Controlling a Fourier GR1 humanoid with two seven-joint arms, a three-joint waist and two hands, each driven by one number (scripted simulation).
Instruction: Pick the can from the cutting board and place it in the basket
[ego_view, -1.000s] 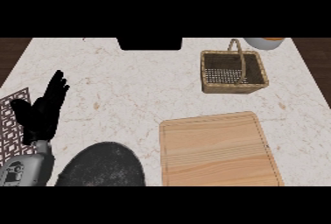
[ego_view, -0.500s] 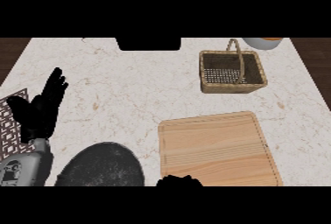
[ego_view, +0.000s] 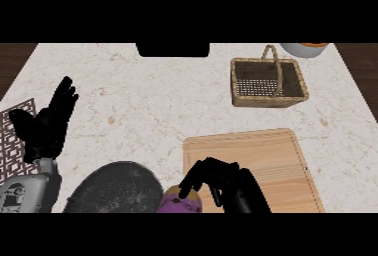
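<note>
Head view is showing the right hand (ego_view: 221, 185) hanging over the lower left corner of the cutting board (ego_view: 255, 165), its fingers curling downward onto the top of a can. Just below those fingers, at the bottom edge of the frame, the purple and yellow can (ego_view: 181, 202) is held up in front of the gap between the board and the dark round pan (ego_view: 114, 190). Most of the board's surface is lying bare toward the right. The wicker basket (ego_view: 267, 82) is sitting in the upper right, handle up, well apart from the board, with open marble counter (ego_view: 148, 100) between them. At the left edge, the left hand (ego_view: 48, 125) is resting with fingers straight and spread, beside a patterned mat (ego_view: 15, 117).
</note>
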